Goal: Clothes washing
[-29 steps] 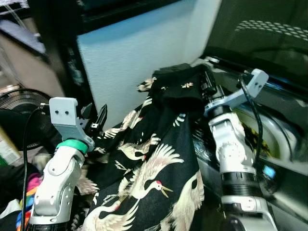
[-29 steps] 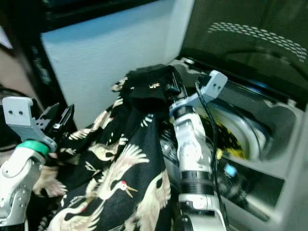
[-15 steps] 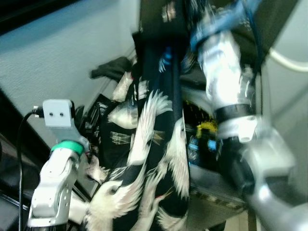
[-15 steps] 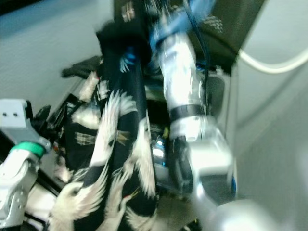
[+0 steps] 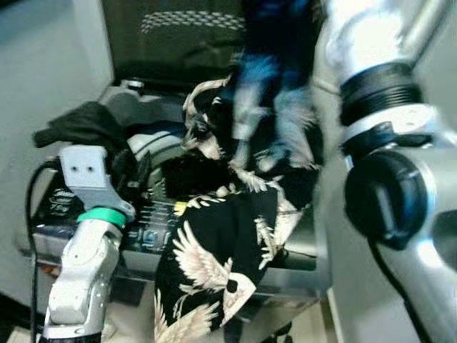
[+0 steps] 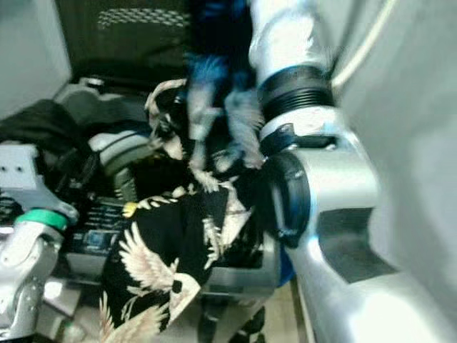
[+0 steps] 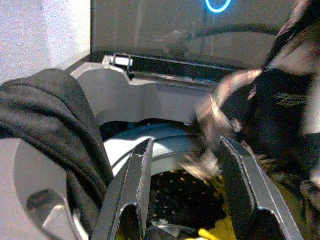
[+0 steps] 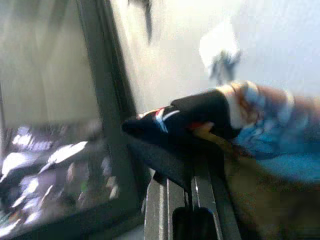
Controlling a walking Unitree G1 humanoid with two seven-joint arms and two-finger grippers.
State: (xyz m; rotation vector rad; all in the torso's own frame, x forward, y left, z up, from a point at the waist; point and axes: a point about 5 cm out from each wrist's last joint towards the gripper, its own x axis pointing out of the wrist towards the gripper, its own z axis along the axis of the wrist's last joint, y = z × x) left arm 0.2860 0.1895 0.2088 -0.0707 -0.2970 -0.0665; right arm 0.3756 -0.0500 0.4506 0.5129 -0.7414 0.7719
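Left eye view: the right arm [image 5: 378, 143] is raised, and the crane-print robe [image 5: 214, 243] hangs from above it, blurred, across the open washer [image 5: 107, 100] and down over its front edge. In the right wrist view, the right gripper [image 8: 192, 200] is clenched on the robe's cloth. The left gripper [image 7: 187, 175] hovers over the drum with fingers apart, holding nothing. A dark garment [image 5: 78, 125] lies on the washer's left rim
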